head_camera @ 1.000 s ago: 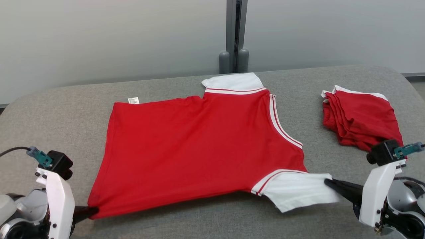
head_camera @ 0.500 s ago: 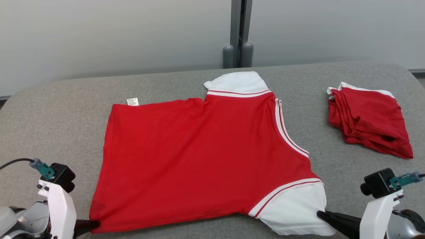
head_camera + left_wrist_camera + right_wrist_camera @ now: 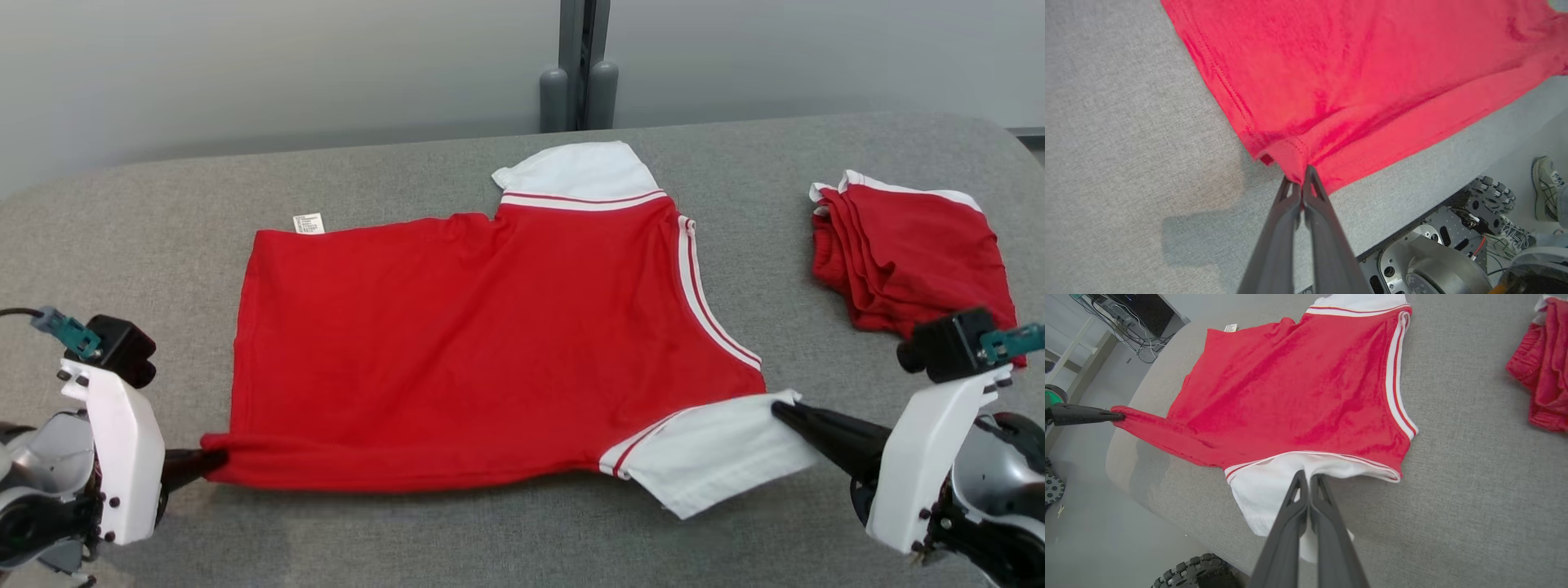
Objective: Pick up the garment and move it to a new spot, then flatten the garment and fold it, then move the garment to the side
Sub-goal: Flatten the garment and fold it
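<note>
Covering the foreground, a grey fabric-topped table with rounded corners stands before a pale wall split by a grey post. The red garment lies spread across its middle, its near edge pulled taut. The left gripper, jaws pressed together, pinches the hem corner. The right gripper, likewise closed, clamps the white sleeve. A folded red pile sits apart at the right. Beyond the table edge, a shoe rests on the floor.
</note>
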Available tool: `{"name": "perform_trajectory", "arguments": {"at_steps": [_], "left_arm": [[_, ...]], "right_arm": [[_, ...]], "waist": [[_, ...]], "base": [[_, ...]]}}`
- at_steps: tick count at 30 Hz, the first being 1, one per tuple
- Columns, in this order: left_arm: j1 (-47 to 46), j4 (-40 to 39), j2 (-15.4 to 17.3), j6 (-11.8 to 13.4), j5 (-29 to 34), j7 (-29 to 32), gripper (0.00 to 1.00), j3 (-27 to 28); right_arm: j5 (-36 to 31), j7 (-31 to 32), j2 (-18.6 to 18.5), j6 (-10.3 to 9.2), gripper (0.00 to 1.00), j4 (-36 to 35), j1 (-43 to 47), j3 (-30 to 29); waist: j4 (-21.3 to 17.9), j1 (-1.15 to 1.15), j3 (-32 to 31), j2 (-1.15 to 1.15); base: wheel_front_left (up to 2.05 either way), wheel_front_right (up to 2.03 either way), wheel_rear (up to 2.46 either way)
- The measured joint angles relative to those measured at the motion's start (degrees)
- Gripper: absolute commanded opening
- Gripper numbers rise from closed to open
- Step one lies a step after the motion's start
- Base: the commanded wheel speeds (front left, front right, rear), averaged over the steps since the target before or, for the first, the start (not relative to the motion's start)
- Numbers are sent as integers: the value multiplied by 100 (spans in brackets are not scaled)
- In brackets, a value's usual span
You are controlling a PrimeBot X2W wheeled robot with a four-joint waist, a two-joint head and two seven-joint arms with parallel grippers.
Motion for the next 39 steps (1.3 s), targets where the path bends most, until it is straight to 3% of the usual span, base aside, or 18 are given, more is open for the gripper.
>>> {"name": "perform_trajectory", "arguments": {"at_steps": [6, 17, 24, 34, 35, 36, 37, 38, 39], "left_arm": [[-387, 325, -147, -66, 5, 275, 0, 83], [-1132, 1305, -829, -166, -73, 750, 0, 189], [-1385, 1772, -1112, -194, -54, 703, 0, 224], [-1537, 1863, -1171, -203, -109, 754, 0, 171], [-1546, 1864, -1168, -203, -112, 754, 0, 165], [-1547, 1864, -1169, -203, -115, 753, 26, 156], [-1547, 1870, -1169, -203, -114, 738, 76, 144], [-1547, 1881, -1168, -203, -114, 698, 100, 144], [-1550, 1895, -1167, -203, -115, 691, 100, 146]], "right_arm": [[-156, 71, 211, 0, 0, 447, -703, -104], [-374, 152, 476, 0, 0, 1780, -2021, -237], [-464, -207, 532, 0, 0, 2475, -2535, -105], [-512, -970, 599, 0, 0, 3372, -2965, 335], [-467, -1069, 598, 0, 16, 3421, -2991, 378], [-435, -1174, 595, 0, 27, 3472, -3023, 421], [-409, -1277, 591, 0, 38, 3527, -3064, 471], [-385, -1396, 576, 0, 49, 3555, -3091, 517], [-356, -1549, 553, 0, 100, 3574, -3121, 572]], "waist": [[35, 0, 305, 0], [102, 0, 797, 0], [106, 0, 1058, 0], [107, 0, 1234, 0], [107, 0, 1236, 0], [107, 0, 1235, 0], [105, 0, 1232, 0], [104, 0, 1230, 0], [103, 0, 1231, 0]], "base": [[0, 0, 0], [0, 0, 0], [0, 0, 0], [0, 0, 0], [0, 0, 0], [0, 0, 0], [0, 0, 0], [0, 0, 0], [0, 0, 0]]}}
